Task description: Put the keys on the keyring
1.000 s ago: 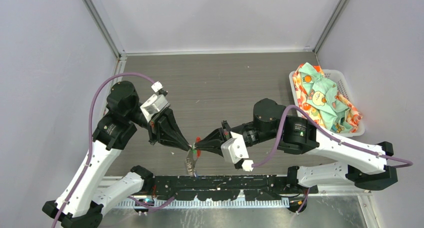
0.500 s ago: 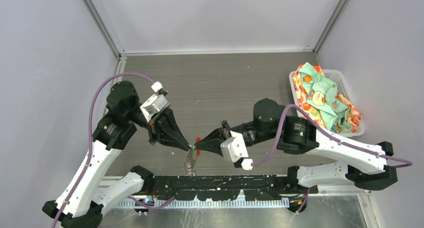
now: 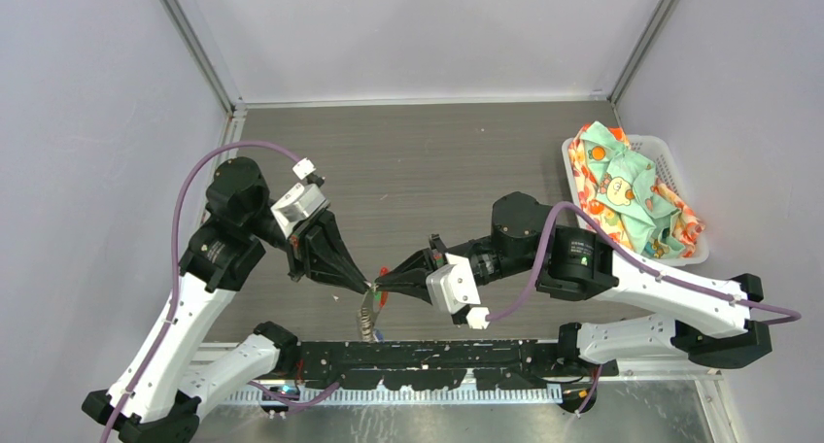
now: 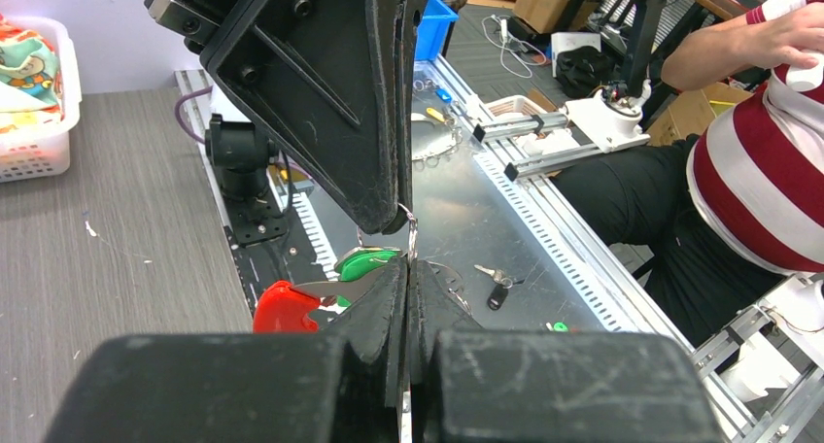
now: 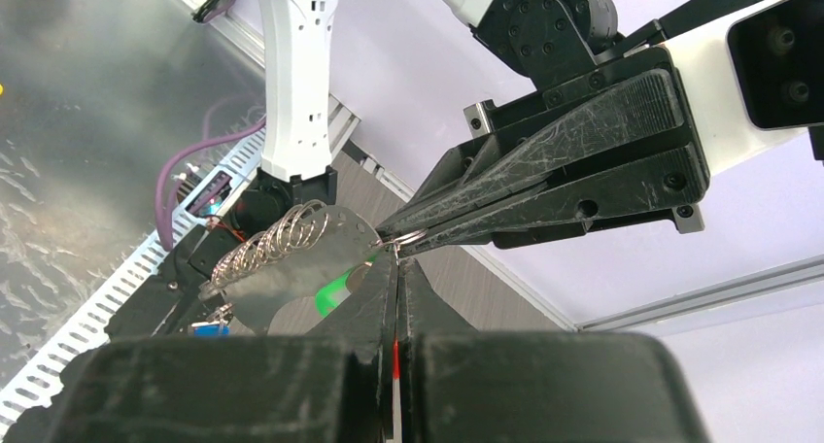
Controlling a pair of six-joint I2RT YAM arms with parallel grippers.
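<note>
Both the left jaws and the right jaws are pinched shut, their tips meeting on the thin wire ring [image 4: 410,234] of the keyring [image 3: 367,315]. A green key [image 4: 367,261] sits right against that ring, so threading looks to be the step in hand. Whether the key is already on, I cannot tell. The next move calls for working the key's hole along the wire without either grip slipping. The right wrist view shows the keyring's chain [image 5: 272,244] coiled beside the ring, with a blue key [image 5: 209,328] just below it. The left wrist view shows a red piece [image 4: 282,307] beside the ring.
</note>
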